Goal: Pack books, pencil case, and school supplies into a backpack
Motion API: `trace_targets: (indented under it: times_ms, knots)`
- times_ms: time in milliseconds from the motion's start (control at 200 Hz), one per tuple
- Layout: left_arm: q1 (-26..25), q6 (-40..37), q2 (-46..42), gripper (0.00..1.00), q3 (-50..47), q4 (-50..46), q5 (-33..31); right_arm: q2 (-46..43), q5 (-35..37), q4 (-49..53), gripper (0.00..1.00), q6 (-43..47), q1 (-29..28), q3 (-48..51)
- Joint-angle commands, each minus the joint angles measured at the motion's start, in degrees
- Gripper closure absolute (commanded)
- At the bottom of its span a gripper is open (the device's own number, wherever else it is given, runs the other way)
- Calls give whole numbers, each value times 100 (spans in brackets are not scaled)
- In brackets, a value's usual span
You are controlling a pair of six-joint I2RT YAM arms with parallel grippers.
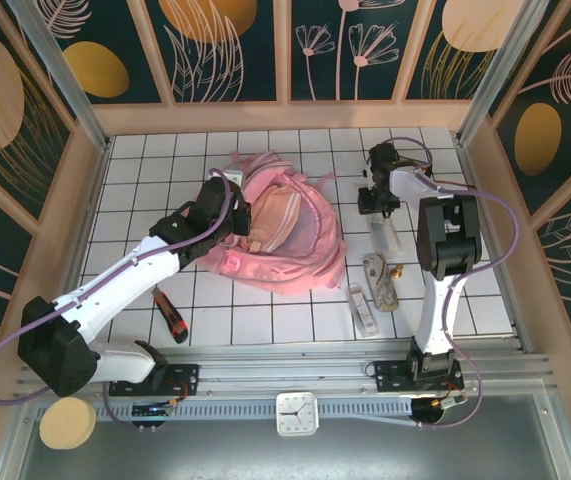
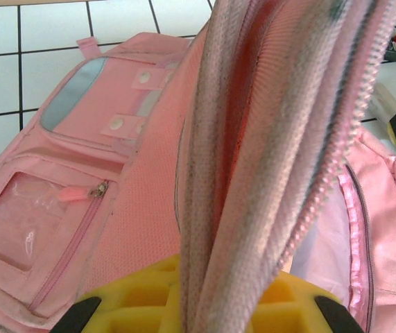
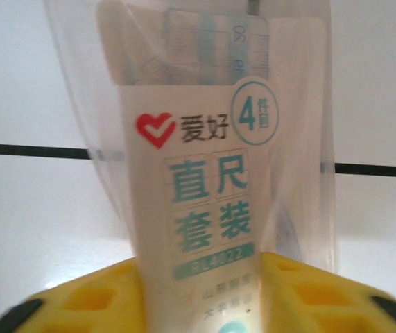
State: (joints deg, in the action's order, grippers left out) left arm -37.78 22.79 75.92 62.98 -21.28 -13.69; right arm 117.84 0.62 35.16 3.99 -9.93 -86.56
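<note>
My left claw (image 2: 208,309) pinches the backpack's (image 1: 290,240) zipper edge, mid-frame from above. My right claw (image 3: 204,305) is closing on the ruler packet (image 3: 211,187), centre-right. I'd lift the mouth wide, then slide the packet in end-first.

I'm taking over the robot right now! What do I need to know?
Left gripper: shut on the zipper edge of the backpack, holding its mouth open.
Right gripper: closing on the ruler set packet, to the right of the backpack.
Greyish patterned pouch and slim whitish bar: on the tiled table, right of the backpack.
Done: bag held open. I cannot tell what is already inside.
Left: drop the packet in, then probably the pouch and the bar.
</note>
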Motion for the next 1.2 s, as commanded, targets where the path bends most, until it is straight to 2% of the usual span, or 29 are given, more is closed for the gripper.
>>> trace_targets:
  times_ms: [0,155,330,535,640,756,851,961,1056,1191]
  knots:
    - [49,191,2,100,171,396,50,-372,-221,159,76,-134,50,213]
    - [43,239,52,100,184,407,80,-507,-320,212,78,-152,63,189]
    - [45,254,47,100,190,413,94,-759,-179,369,92,-188,76,-14]
    - [43,305,43,100,188,471,161,-1230,-306,574,99,-352,133,-285]
    - [36,323,60,100,180,543,256,-1605,-1005,636,100,-702,296,-315]
    - [45,358,49,100,147,607,326,-2214,-2326,321,100,-1396,622,-143]
    - [44,367,16,100,88,666,375,-2756,-3856,-643,100,-2524,875,489]
    - [49,343,-27,100,24,741,410,-3359,-4893,-2718,100,-4286,729,1681]
    - [42,328,-81,100,-27,873,487,-3621,-5141,-4763,100,-5736,308,2700]
    - [37,335,-70,100,-15,950,603,-3345,-4904,-7293,100,-7206,-427,3627]
